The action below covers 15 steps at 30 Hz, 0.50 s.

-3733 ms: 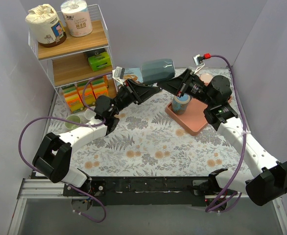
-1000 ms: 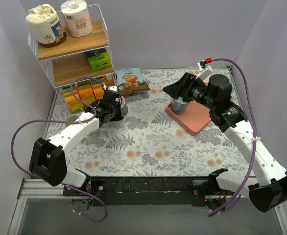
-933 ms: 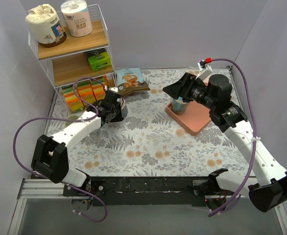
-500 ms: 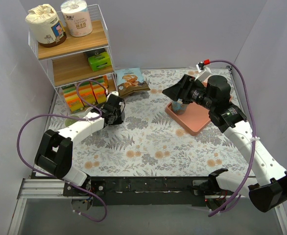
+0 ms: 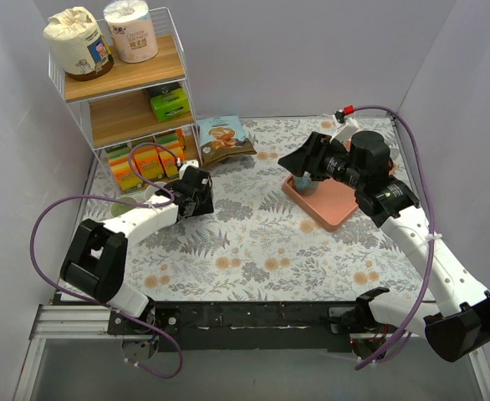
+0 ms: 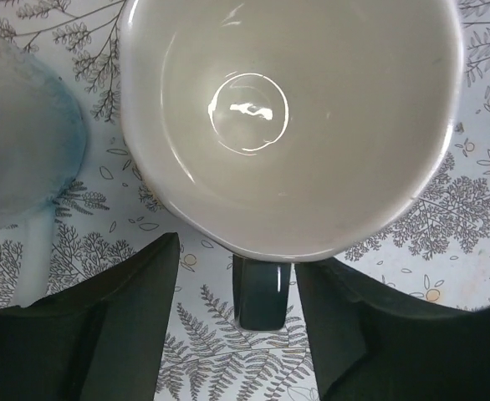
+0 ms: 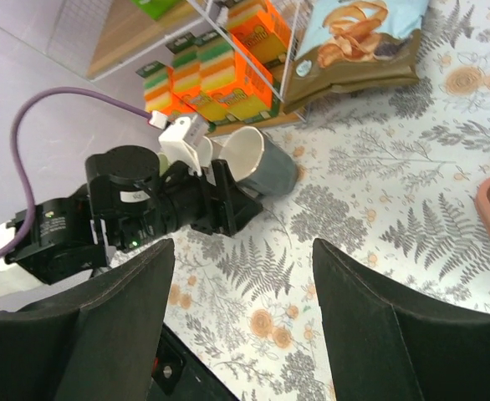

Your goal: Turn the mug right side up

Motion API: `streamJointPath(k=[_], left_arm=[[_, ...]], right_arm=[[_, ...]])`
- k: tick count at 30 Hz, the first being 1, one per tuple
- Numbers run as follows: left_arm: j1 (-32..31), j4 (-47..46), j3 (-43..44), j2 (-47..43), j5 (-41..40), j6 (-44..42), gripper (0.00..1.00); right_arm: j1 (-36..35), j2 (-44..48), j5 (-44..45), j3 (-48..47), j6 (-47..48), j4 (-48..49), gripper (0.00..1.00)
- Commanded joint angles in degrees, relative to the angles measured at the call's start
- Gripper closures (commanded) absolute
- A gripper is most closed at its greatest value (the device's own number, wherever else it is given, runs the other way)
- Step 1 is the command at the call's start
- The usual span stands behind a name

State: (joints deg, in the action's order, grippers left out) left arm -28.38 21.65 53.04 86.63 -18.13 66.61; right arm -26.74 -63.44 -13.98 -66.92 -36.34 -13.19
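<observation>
Mug (image 6: 291, 117) released, left jaws parted; frosted cup (image 6: 23, 142) just beside it.

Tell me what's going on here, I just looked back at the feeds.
The mug stands right side up on the table, its mouth facing the left wrist camera. The left gripper is right over it, jaws open, one on either side of the handle and touching neither side of it. The right gripper hangs open near the tray, holding nothing. The job is still under way.
</observation>
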Motion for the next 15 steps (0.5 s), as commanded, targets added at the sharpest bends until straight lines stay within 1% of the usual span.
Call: streamJointPath(k=[1,5,6,7,11,12,15], left_arm=[[0.4,-0.6,-0.9,-0.4,-2.6,1.5,0.28],[0.3,0.4,0.4,-2.9,-2.2,1.2,0.06],[0.4,0.6,1.1,-3.8,-1.5,0.7,0.03],[0.4,0.7,1.5,-5.1,-1.2,0.5,0.02],[0.3,1.4,4.6,-11.5,2.6,-0.7,0.02],[0.3,1.5,5.2,-12.8,4.6,-0.3,0.02],[0.1,0.2,7.3,-17.4,6.9,1.6,0.02]], right_arm=[[0.1,-0.4,1.4,1.5,2.8,-0.2,0.26],[0.2,-0.8,3.2,2.0,3.6,-1.7,0.26],[0.3,-0.9,3.9,1.7,4.0,-2.5,0.26],[0.4,-1.2,4.5,1.4,4.3,-3.2,0.25],[1.3,-2.9,8.5,-0.8,7.4,-8.0,0.24],[1.6,-3.4,8.7,-1.6,9.2,-8.4,0.24],[3.0,-5.6,9.0,-3.4,13.5,-10.5,0.23]])
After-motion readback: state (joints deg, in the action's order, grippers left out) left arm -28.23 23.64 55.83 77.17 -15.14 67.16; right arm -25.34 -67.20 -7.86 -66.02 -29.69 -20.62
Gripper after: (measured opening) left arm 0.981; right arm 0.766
